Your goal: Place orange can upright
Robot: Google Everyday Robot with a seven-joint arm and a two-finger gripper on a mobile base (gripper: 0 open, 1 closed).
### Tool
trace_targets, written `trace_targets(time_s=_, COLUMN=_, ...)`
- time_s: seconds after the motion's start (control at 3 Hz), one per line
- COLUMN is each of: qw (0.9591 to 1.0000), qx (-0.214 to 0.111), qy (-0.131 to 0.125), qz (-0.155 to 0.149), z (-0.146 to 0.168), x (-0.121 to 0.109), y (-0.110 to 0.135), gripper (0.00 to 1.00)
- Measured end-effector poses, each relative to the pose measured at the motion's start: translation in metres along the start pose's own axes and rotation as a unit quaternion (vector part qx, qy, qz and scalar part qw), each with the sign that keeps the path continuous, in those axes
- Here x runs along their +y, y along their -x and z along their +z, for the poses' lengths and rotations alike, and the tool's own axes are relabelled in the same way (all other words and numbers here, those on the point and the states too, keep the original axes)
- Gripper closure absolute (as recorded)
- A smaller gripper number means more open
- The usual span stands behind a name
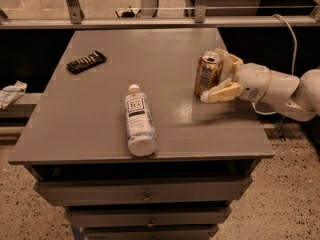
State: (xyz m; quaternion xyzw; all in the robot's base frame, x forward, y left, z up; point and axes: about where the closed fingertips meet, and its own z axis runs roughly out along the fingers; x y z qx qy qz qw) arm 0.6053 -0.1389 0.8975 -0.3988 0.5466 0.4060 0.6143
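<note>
The orange can (207,74) stands upright on the right side of the grey table (100,114), its silver top facing up. My gripper (216,77) reaches in from the right, and its pale fingers (220,92) lie on either side of the can. The near finger sits by the can's base and the far finger behind its top. The jaws look spread, with the can between them at the fingertips. The white arm (275,86) extends off the right edge.
A clear white-capped tea bottle (137,123) lies on its side in the middle front of the table. A black remote-like object (86,61) lies at the back left. A metal rail (160,20) runs behind the table. Drawers (145,194) are below.
</note>
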Motion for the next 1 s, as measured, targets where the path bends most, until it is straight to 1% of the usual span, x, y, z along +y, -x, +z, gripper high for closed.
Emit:
trace_targets(time_s=0.33, qw=0.9990, qx=0.045, qy=0.003, qz=-0.003, z=-0.015, x=-0.001, y=0.011, gripper=0.00)
trace_targets(time_s=0.67, qw=0.9964, qx=0.084, qy=-0.006, qz=0.002, z=-0.032, x=-0.004, y=0.028, gripper=0.00)
trace_targets(time_s=1.0, qw=0.9968, qx=0.080, qy=-0.001, qz=0.001, z=-0.026, x=-0.003, y=0.025, gripper=0.00)
